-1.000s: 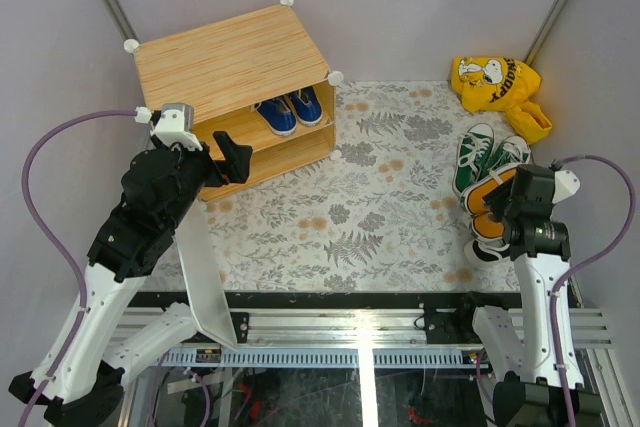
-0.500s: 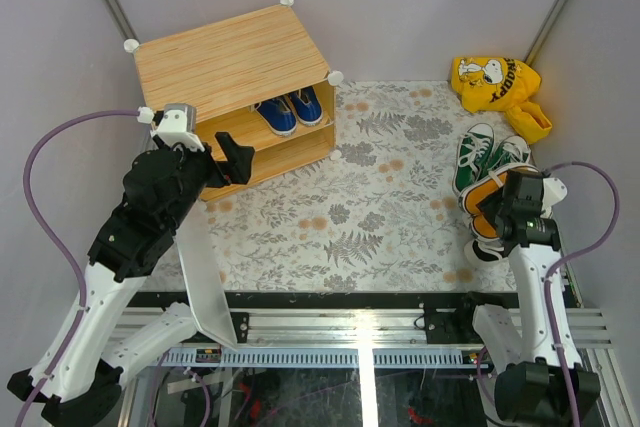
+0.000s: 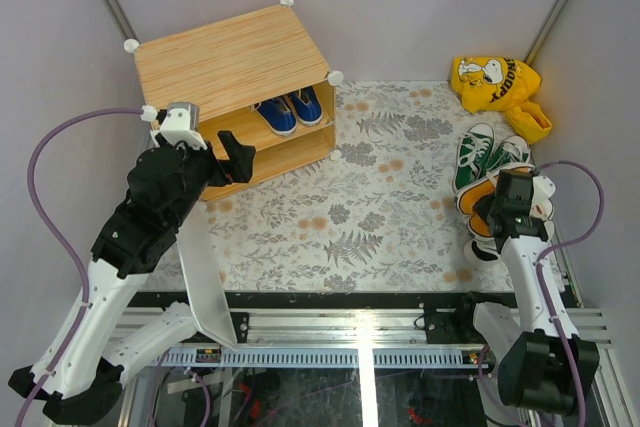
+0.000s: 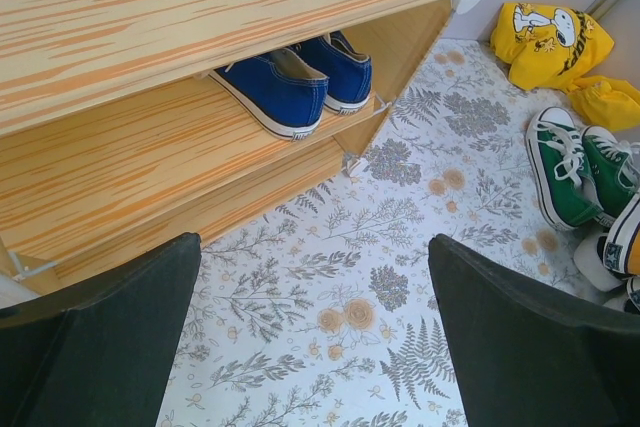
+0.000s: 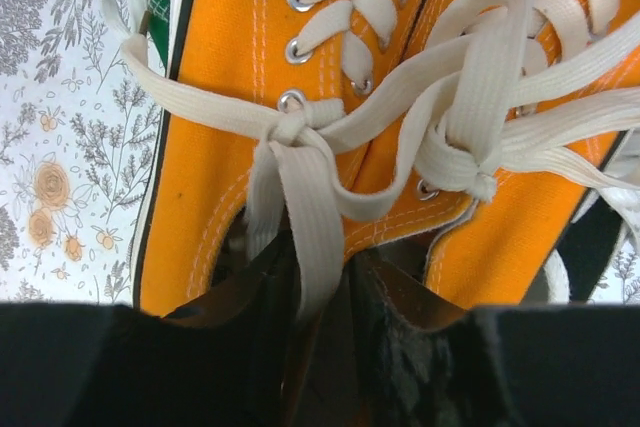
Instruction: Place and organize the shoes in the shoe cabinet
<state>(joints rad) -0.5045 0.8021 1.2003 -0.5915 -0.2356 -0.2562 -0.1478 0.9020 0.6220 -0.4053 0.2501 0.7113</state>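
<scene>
Jaws of the left gripper (image 4: 312, 257) gape wide and hold nothing; ahead of them the shoe cabinet (image 4: 150, 7) keeps blue shoes (image 4: 295, 82) on its upper shelf. The right gripper (image 5: 320, 287) stands narrow, with the adjoining collars of the orange shoes (image 5: 230, 97) and a lace between its jaws. Whether it pinches them cannot be told.

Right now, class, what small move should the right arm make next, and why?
Probably shut the right arm's jaws on the orange shoes: they seem to straddle the pair's touching inner sides, and the cabinet shelf beside the blue shoes is bare.
</scene>
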